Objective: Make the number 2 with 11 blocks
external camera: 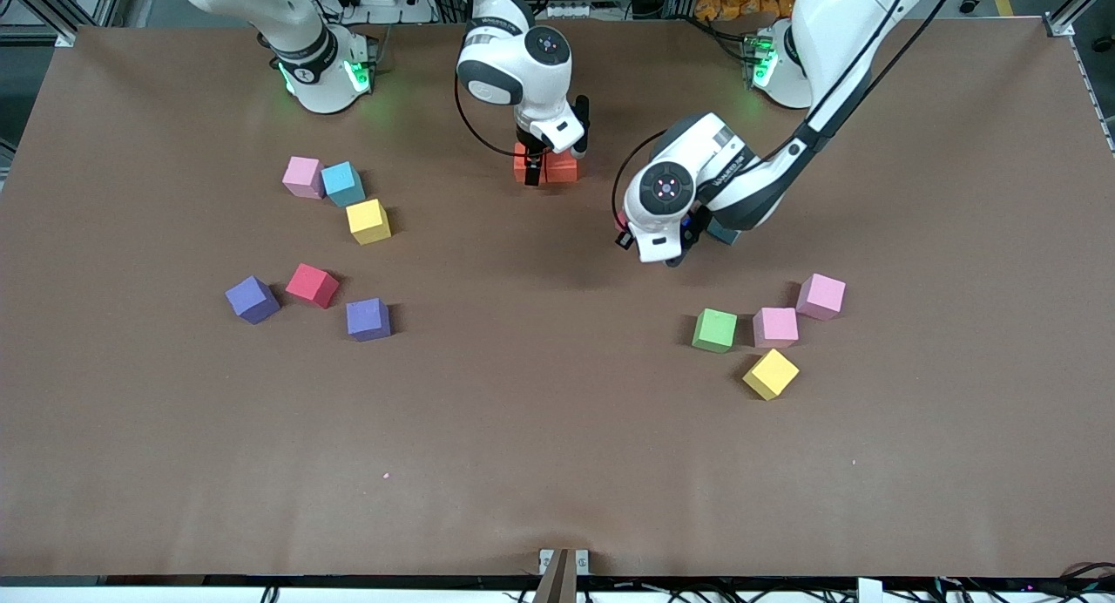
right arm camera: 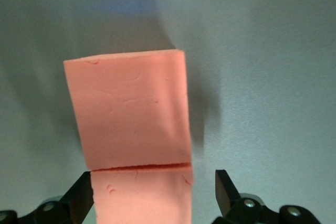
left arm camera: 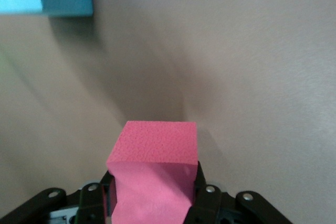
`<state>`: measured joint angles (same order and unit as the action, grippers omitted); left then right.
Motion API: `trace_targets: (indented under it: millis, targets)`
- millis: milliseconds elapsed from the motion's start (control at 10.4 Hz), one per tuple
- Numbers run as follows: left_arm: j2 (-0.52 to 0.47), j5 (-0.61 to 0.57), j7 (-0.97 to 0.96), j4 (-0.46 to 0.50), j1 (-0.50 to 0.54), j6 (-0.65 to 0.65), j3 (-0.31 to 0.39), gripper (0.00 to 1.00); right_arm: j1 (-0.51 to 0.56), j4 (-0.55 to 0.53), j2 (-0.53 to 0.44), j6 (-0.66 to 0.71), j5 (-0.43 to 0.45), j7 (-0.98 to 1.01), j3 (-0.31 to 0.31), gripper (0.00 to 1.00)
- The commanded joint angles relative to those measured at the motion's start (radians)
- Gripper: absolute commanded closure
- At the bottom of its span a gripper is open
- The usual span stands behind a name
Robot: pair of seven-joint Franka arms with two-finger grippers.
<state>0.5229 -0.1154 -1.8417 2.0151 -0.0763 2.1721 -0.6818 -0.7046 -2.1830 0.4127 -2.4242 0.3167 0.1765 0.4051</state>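
Observation:
Two orange blocks (external camera: pixel 562 167) sit side by side on the table near the robots' bases. My right gripper (external camera: pixel 542 167) is down over them and open. In the right wrist view its fingers (right arm camera: pixel 223 184) stand on either side of one orange block (right arm camera: pixel 142 195), with a gap, and the second orange block (right arm camera: pixel 128 108) touches that one. My left gripper (external camera: pixel 672 253) is shut on a red block (left arm camera: pixel 155 150), low over the table beside a light-blue cube (external camera: pixel 723 232). The front view hides nearly all of that held block under the hand.
Toward the right arm's end lie a pink block (external camera: pixel 303 177), a light-blue cube (external camera: pixel 342 184), a yellow (external camera: pixel 368 221), a red (external camera: pixel 312 285) and two purple blocks (external camera: pixel 253 299). Toward the left arm's end lie a green (external camera: pixel 714 330), two pink (external camera: pixel 775 327) and a yellow block (external camera: pixel 771 374).

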Motion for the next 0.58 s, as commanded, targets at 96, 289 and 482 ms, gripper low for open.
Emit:
trace_targets:
  millis: [96,289,482]
  targets:
    - [-0.061,0.019,-0.175,0.112,0.013,0.119,-0.030,0.68,0.020,-0.020,-0.147,0.127,0.021,-0.014,0.001,0.00]
    - [-0.069,0.019,-0.319,0.148,0.012,0.173,-0.045,0.68,0.088,-0.021,-0.216,0.192,0.018,-0.012,0.003,0.00]
    - [-0.092,0.019,-0.385,0.189,0.012,0.202,-0.076,0.69,0.199,-0.024,-0.271,0.221,0.015,0.015,0.003,0.00]
